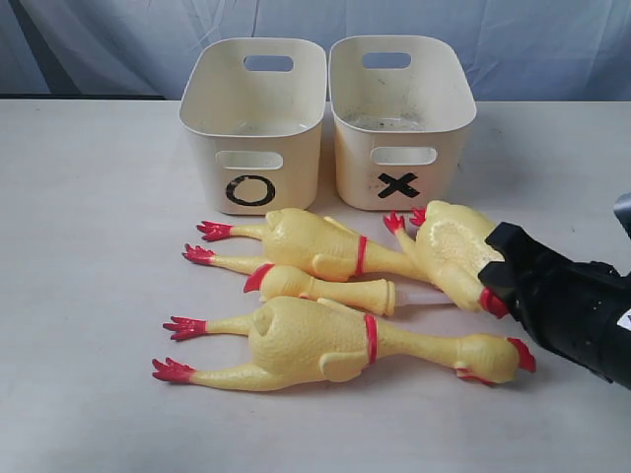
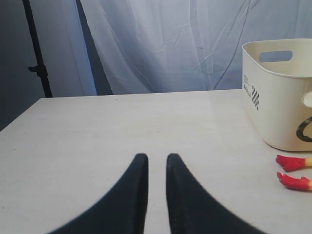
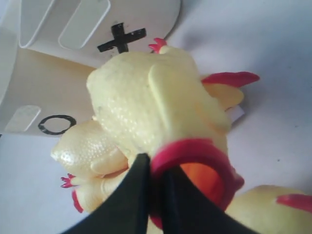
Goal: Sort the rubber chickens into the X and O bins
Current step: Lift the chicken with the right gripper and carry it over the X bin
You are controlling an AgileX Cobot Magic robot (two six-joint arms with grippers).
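Observation:
Two cream tubs stand at the back, the O bin [image 1: 251,148] on the left and the X bin [image 1: 399,138] on the right; both look empty. Two large rubber chickens [image 1: 315,241] [image 1: 335,340] lie in front of them, with the smaller slim one [image 1: 325,286] between. A third large chicken [image 1: 454,246] lies before the X bin. My right gripper [image 1: 496,296] [image 3: 156,168] is shut on this chicken's red neck ring [image 3: 195,151], pinching its rim. My left gripper [image 2: 155,157] is partly open and empty, low over bare table left of the O bin [image 2: 278,97], outside the exterior view.
A pale blue curtain [image 1: 118,39] hangs behind the table's far edge. Red chicken feet [image 2: 292,162] lie near the O bin in the left wrist view. A dark stand pole [image 2: 36,48] rises beyond the table's back corner.

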